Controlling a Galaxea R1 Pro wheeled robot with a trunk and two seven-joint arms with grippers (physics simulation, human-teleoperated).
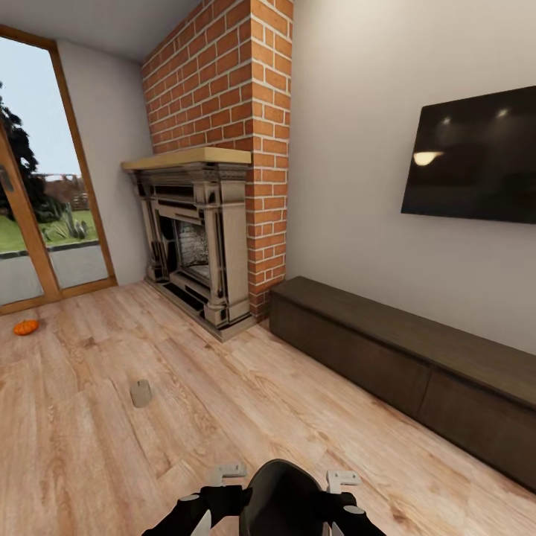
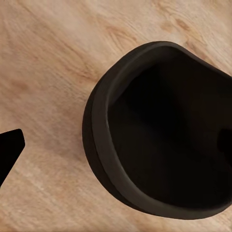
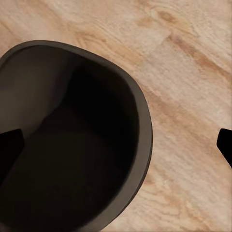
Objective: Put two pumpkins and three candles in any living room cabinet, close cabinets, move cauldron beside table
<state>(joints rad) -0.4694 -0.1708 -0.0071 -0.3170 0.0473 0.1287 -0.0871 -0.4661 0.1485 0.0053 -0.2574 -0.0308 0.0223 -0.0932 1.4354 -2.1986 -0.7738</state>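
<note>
One orange pumpkin [image 1: 26, 327] lies on the wood floor at the far left, near the glass door. A stubby tan candle [image 1: 141, 393] stands on the floor closer to me, left of centre. The long dark-brown cabinet [image 1: 387, 357] runs along the right wall under the TV, all its fronts shut. My left gripper [image 1: 227, 470] and right gripper [image 1: 342, 478] hang low at the bottom of the head view, either side of the dark rounded cauldron [image 1: 279, 499]. Both are open and hold nothing. The table is out of view.
A brick chimney with an ornate fireplace [image 1: 197, 238] juts out between the glass door [image 1: 45, 223] and the cabinet. A black TV [image 1: 476, 156] hangs on the right wall. Both wrist views look down on the open dark cauldron and the wood floor [image 2: 48, 63] around it.
</note>
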